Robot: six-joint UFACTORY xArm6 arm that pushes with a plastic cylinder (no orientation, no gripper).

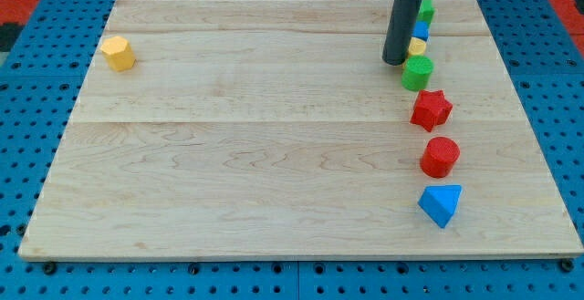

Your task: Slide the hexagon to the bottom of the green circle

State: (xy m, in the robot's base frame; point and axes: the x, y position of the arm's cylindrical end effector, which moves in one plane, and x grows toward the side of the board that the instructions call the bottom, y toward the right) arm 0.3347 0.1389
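The yellow hexagon [118,53] lies near the board's upper left corner. The green circle [418,72] stands in a column of blocks at the view's right. My tip [394,61] is at the end of the dark rod, just left of the green circle and close to it, far to the right of the hexagon.
Above the green circle, partly hidden by the rod, are a small yellow block [418,46], a blue block [421,30] and a green block [426,10]. Below it lie a red star [431,109], a red circle [440,156] and a blue triangle [442,204]. The wooden board [274,154] sits on a blue pegboard.
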